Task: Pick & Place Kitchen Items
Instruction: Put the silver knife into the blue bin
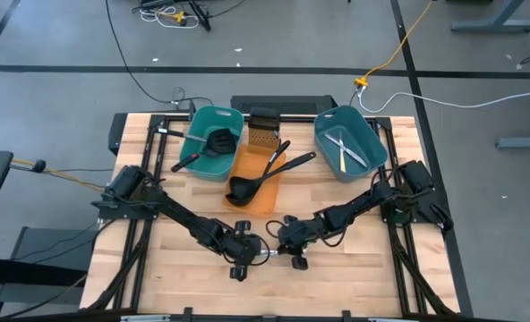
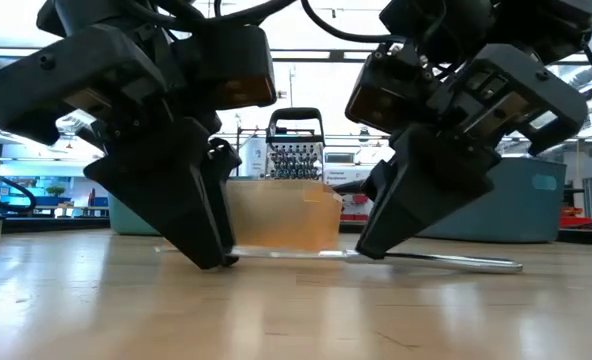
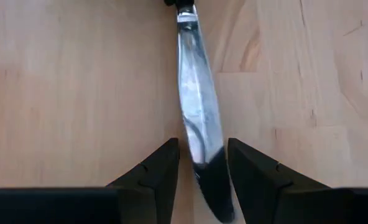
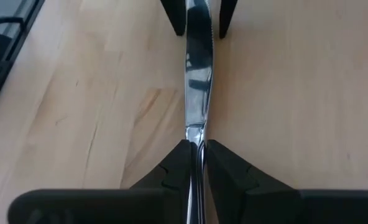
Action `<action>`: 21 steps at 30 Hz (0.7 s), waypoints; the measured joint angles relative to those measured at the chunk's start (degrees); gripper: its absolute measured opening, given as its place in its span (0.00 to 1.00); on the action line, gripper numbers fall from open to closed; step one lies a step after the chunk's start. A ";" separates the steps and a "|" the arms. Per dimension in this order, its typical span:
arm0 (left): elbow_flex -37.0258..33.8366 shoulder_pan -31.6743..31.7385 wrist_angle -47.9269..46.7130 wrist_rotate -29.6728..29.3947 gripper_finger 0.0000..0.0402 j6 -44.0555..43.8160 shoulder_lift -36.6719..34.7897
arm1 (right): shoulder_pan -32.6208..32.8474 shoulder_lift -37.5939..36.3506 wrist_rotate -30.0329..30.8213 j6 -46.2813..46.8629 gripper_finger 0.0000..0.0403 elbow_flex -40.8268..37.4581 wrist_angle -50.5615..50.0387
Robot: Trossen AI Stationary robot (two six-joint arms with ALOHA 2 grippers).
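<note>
- While both of my arms meet low over the front middle of the wooden table (image 1: 354, 277), a silver table knife (image 3: 199, 106) lies flat on the boards between them, its length running from one pincer to the other.
- My right gripper (image 4: 198, 155) is clenched on the knife's handle, the two dark fingers (image 4: 174, 165) pressed against the metal on either side, seen plainly in the right wrist view.
- My left gripper (image 3: 201, 163) straddles the blade end with its fingers (image 3: 159, 171) parted; a gap shows between each finger and the blade, so this pincer is released and grasps nothing.
- From table height, the knife rests on the surface, its handle end poking out past my right gripper.
- Behind my arms, three tubs stand along the back of the table: a teal tub (image 1: 213, 143) on the left, an orange tub (image 1: 258, 183) in the middle, a blue-grey tub (image 1: 348, 143) on the right.
- A black slotted spatula (image 1: 213, 143) lies in the teal tub, its handle leaning out over the rim.
- Two black ladles (image 1: 256, 179) rest across the orange tub.
- Silver and pale-handled knives (image 1: 346, 150) lie crossed in the blue-grey tub.
- A metal grater (image 1: 261, 130) with a black handle stands between the teal and blue-grey tubs, just behind the orange one.
</note>
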 joint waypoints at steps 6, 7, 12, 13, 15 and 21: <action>0.00 0.20 -0.54 -0.42 0.33 0.29 0.02 | -0.07 -0.17 -0.14 0.02 0.15 0.13 2.66; 0.00 0.33 -0.60 -0.27 0.31 0.35 0.02 | -0.14 -0.17 -0.17 0.03 0.15 0.13 2.66; -0.02 1.04 -0.83 -0.21 0.20 0.73 0.02 | -0.46 -0.22 -0.55 0.55 0.15 0.15 2.28; -0.02 1.25 -0.86 -0.11 0.18 0.74 0.02 | -0.46 -0.22 -0.70 0.52 0.15 0.19 2.28; -0.02 1.61 -0.88 0.26 0.17 1.01 0.02 | -0.44 -0.24 -0.64 0.48 0.15 0.20 2.28; -0.07 2.21 -0.83 1.30 0.17 2.49 0.02 | -0.44 -0.28 -1.07 0.16 0.15 0.20 2.24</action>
